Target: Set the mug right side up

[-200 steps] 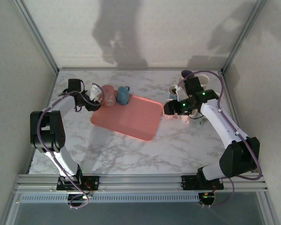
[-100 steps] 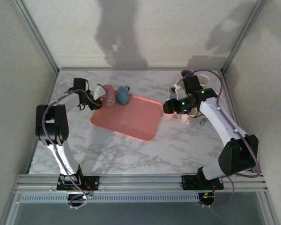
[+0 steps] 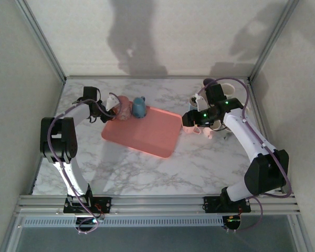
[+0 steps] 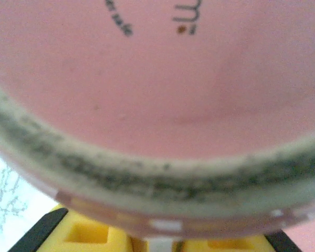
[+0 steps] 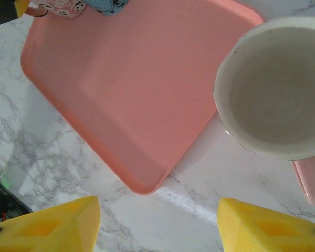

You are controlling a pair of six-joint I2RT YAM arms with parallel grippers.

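A pink mug sits at the back left corner of the pink tray. In the left wrist view its base, with printed text and a rough foot ring, faces the camera close up. My left gripper is shut on this mug at its left side; the yellow fingers show just under it. In the right wrist view the mug's patterned wall and handle loop are in the top left corner. My right gripper hangs open over the marble by the tray's back right corner.
A blue mug stands right beside the pink one on the tray. An upright pink mug with a white inside stands on the marble just right of the tray. More cups crowd the back right corner near the frame post.
My left gripper has closed onto the pink mug and reached slightly further in. The right gripper has stayed where it was, still open.
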